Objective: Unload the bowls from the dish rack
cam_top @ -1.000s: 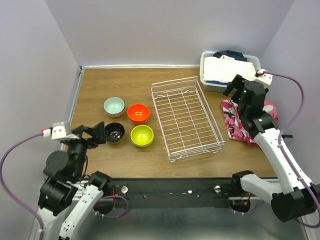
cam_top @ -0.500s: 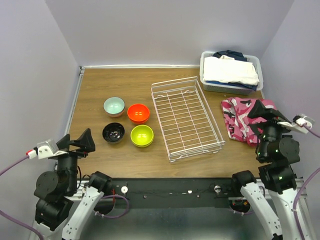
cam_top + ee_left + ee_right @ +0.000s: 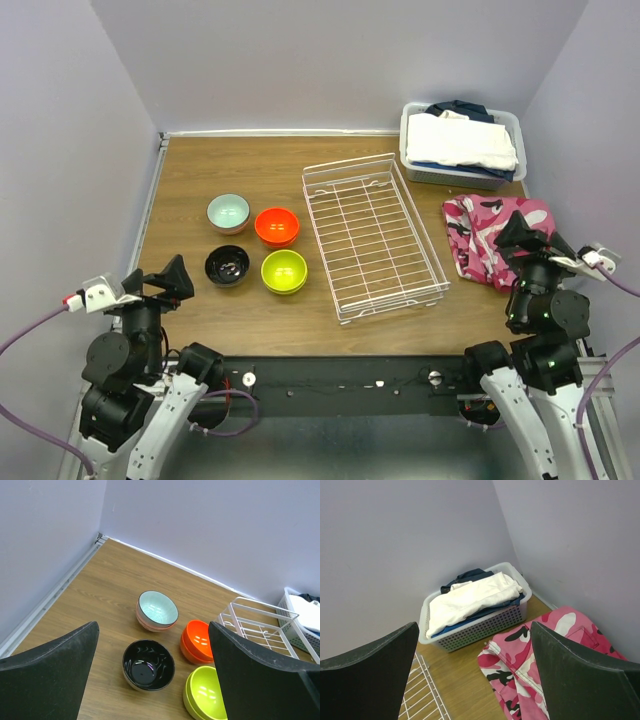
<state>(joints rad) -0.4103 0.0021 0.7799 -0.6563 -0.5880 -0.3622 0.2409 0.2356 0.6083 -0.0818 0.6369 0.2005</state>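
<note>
The bowls (image 3: 277, 227) sit left of centre, beside the empty dish rack (image 3: 347, 164) at centre. They look glossy, stiff, breakable, likely slippery, so pinch a rim. Left gripper (image 3: 160, 280), lower left, and right gripper (image 3: 532, 236), lower right — both gape, holding nothing

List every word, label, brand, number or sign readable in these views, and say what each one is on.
None: no text can be read in any view.
The bowls, the dish rack and the plastic bin carry no print.
The pink cloth shows a camouflage pattern only, no lettering.
</note>
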